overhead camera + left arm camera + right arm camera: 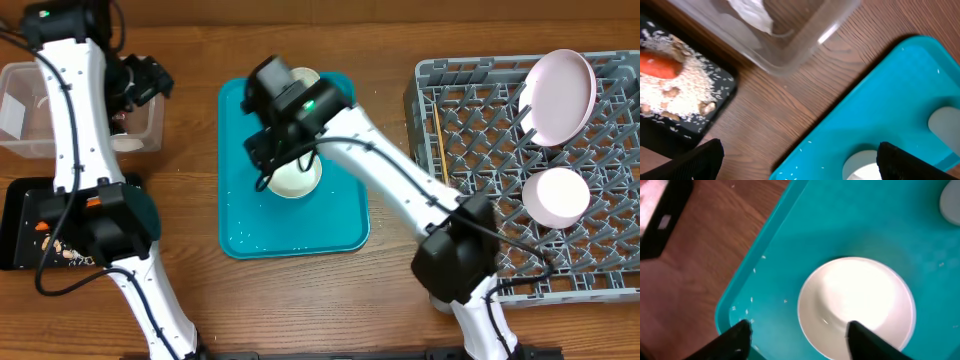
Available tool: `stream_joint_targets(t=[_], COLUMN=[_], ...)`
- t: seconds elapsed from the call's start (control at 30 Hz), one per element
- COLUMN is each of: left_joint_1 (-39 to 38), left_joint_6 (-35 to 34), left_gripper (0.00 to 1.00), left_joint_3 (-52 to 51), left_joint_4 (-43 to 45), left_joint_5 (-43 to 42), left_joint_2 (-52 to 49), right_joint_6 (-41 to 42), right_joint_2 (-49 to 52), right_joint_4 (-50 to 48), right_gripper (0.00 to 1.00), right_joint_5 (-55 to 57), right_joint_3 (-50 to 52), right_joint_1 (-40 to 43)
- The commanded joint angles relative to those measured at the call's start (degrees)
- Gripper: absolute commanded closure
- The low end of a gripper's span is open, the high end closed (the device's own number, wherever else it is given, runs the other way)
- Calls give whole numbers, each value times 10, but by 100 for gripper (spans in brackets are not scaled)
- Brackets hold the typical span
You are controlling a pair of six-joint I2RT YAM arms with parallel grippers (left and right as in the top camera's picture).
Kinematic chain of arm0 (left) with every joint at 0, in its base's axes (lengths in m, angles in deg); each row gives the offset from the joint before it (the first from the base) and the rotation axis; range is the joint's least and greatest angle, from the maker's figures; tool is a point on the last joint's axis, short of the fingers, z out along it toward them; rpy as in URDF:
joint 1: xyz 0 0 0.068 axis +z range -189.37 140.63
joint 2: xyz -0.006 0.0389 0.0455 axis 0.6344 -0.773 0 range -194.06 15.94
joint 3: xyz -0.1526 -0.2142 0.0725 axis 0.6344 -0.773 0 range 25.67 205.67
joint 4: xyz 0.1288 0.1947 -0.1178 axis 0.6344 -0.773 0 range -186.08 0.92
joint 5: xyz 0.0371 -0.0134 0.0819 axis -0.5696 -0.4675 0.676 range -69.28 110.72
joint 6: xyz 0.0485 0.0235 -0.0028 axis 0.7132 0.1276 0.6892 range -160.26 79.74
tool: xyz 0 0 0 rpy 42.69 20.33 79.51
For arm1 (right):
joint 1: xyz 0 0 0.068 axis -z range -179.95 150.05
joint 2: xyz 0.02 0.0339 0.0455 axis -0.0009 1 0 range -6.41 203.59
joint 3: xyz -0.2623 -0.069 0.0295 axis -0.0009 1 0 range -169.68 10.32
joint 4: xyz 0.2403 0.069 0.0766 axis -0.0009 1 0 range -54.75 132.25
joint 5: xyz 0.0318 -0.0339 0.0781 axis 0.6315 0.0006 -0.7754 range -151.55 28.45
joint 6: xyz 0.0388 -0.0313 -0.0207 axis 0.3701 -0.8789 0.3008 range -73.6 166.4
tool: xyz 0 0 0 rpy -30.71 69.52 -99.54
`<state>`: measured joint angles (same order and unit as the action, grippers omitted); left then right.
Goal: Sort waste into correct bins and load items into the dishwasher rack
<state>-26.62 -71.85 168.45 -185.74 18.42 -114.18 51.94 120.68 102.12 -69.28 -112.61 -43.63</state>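
On the teal tray (340, 215) sits a white bowl (297, 180). My right gripper (272, 160) is open over it. In the right wrist view one finger (735, 341) is outside the bowl (860, 305) and the other is inside, with the rim between them untouched. A small white cup (303, 76) stands at the tray's far edge. My left gripper (150, 80) hangs open and holds nothing (800, 165) beside the clear tub (30, 140). The tub holds a crumpled napkin (752, 12). The black tray (715, 107) holds a carrot (660, 66), peanut scraps and white crumbs.
The grey dishwasher rack (470, 90) at the right holds a pink plate (560, 95) on edge, a pink bowl (557, 195) and chopsticks (437, 135) along its left side. A few white crumbs (752, 300) lie on the teal tray near its corner.
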Motion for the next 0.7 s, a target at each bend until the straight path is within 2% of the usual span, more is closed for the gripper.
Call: stream_joint_targets(t=[0.0,0.2,0.67], left_joint_1=[13,16,15], left_joint_6=[17,40,40], left_gripper=[0,0,0], left_joint_3=[5,5,5], left_joint_4=[-2,-2,-2], left_joint_5=[9,9,10], left_joint_2=[12,12,12], right_joint_6=[43,77,83], right_joint_2=[32,69,101], right_joint_4=[-10,-21,-35], right_gripper=[43,51,51], right_joint_5=[74,81,51], right_joint_3=[7,7,30], right_joint_1=[-10,-17,-40])
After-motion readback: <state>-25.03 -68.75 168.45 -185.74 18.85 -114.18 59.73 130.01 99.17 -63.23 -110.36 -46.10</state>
